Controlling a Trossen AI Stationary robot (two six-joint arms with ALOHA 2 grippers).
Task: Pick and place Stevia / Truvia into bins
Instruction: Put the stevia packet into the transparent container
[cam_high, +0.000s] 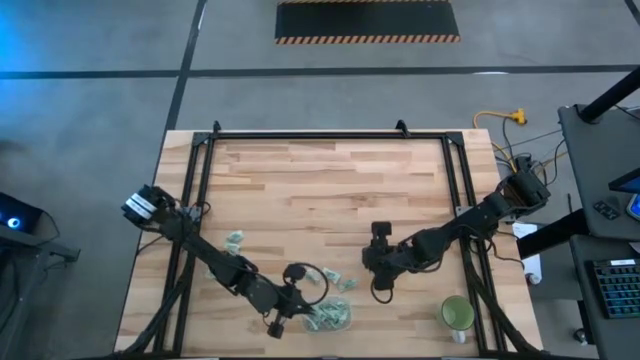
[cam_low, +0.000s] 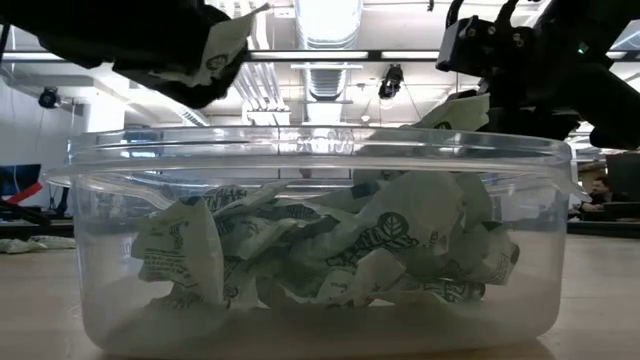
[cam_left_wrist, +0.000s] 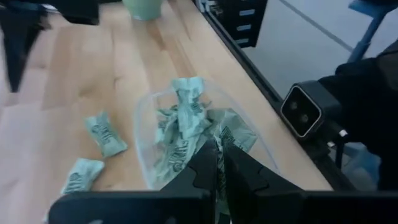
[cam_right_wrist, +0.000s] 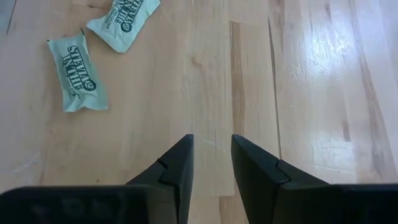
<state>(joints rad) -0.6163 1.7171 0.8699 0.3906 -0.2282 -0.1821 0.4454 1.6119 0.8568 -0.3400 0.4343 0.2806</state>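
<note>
Nearest the front edge of the worktop (cam_high: 340, 190), a clear bin (cam_low: 320, 160) is sitting heaped with crumpled pale green sachets (cam_low: 380, 250). The left gripper (cam_left_wrist: 219, 163) is hanging just above the bin's left edge, its jaws pressed together. In the left wrist view a sachet (cam_left_wrist: 186, 109) is standing up out of the heap just ahead of the jaw tips; whether the jaws are pinching it cannot be told.

Just beside the bin, three loose sachets (cam_left_wrist: 102, 134) are lying on the bare wood, and more (cam_high: 236, 240) are lying farther off toward the left arm. Near the worktop's middle the right gripper (cam_right_wrist: 211, 155) is pointing down at bare wood, jaws apart with nothing between them. Two sachets (cam_right_wrist: 76, 71) are lying flat beyond its tips and off to one side, one partly cut off by the picture's edge. A green cup (cam_high: 457, 313) is standing near the right front corner.

Risks, as a judgement: the heap is standing close to the rim, so another drop could slide off onto the wood. The left jaws could snag the upright sachet and drag it out on lifting. The right jaws are not lined up with either sachet, so closing here would catch nothing.

From above, the left arm is covering part of the bin. At table height, both grippers are cut off by the picture's top edge.
</note>
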